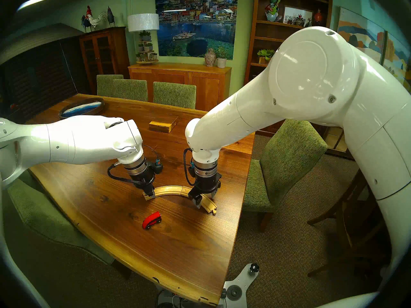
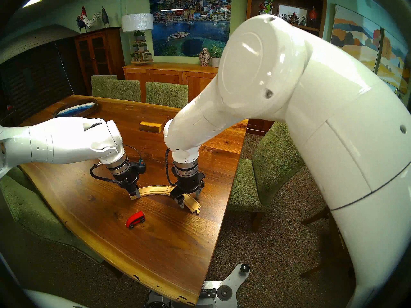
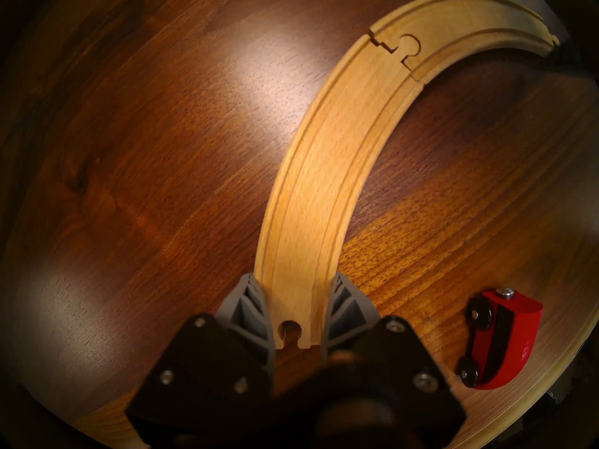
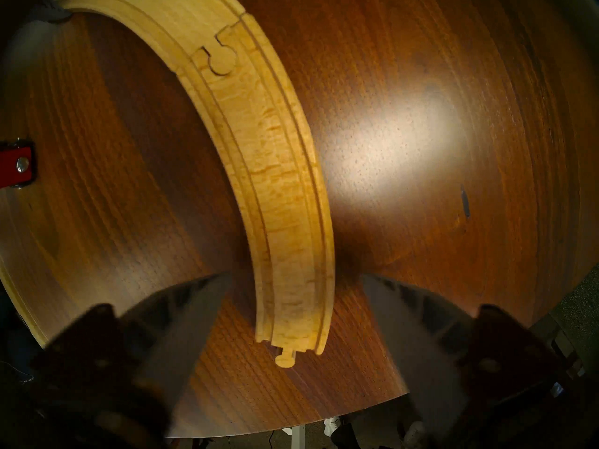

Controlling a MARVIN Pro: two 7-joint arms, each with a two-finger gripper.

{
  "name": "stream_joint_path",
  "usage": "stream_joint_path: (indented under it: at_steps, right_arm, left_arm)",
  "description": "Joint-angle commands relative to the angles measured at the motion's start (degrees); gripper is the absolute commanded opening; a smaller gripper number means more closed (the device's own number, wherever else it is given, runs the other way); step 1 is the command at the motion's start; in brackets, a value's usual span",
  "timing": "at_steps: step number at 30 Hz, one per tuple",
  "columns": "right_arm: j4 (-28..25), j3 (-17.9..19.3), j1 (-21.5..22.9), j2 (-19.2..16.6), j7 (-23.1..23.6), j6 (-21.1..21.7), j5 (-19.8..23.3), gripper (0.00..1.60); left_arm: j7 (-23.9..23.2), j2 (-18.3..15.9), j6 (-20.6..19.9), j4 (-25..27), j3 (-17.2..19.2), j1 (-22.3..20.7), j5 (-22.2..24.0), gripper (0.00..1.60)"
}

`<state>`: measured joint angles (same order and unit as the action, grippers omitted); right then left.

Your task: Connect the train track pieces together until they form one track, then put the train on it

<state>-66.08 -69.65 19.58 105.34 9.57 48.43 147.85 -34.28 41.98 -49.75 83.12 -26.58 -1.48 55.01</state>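
- The left gripper point(image 3: 296, 312) is clamped on the hole end of the joined pale wooden curved track point(image 3: 311, 186).
- The right gripper point(image 4: 293, 325) is spread clear around the peg end.
- The small red toy train point(image 1: 152, 220), upright near the table's point(image 1: 93, 189) front edge, should have its wheels seated in the grooves.

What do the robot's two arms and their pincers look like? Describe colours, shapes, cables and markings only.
Both arms are glossy white, rounded shells with thin dark seam lines and small screws. Each wrist ends in a silver ring above a black housing. A black braided cable loops beside each wrist to a small blue connector. The left pincer and right pincer have black finger mounts with grey, ribbed triangular fingers.
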Motion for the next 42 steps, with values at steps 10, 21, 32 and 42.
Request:
stream_joint_path:
  at_steps: [10,21,32,42]
  right_arm:
    - [-2.4,0.5,3.9,-0.7,-1.0,-1.6,0.2,1.60]
    - [-9.7,3.0,10.6,-3.0,-3.7,-2.8,-0.7,1.60]
    - [-15.0,6.9,14.2,-5.5,-5.9,-5.1,-3.3,1.60]
    - [-19.7,7.4,17.1,-6.8,-5.9,-8.4,-4.5,1.60]
  left_arm:
    - [-0.3,0.1,0.1,-0.1,0.0,0.0,0.0,0.00]
    - [-0.1,0.1,0.1,0.0,0.0,0.0,0.1,0.00]
    - [-0.1,0.1,0.1,-0.1,0.0,0.0,0.1,0.00]
    - [-0.2,0.1,0.1,-0.1,0.0,0.0,0.1,0.00]
